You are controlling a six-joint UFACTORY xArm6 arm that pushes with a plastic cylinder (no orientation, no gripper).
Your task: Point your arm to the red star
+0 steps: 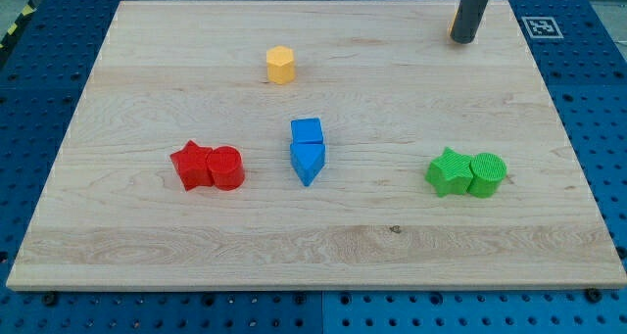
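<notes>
The red star [192, 165] lies at the board's left of centre, touching a red cylinder [226, 167] on its right. My tip [463, 40] is at the view's top right, far from the red star, up and to the right of it. An orange-yellow block shows as a sliver [453, 23] just behind the rod's left side, mostly hidden.
A yellow hexagon block [280, 65] sits toward the top middle. A blue cube [307, 131] touches a blue triangle block [308, 163] at the centre. A green star [449, 172] touches a green cylinder [487, 173] at the right. The wooden board [118, 256] has blue pegboard around it.
</notes>
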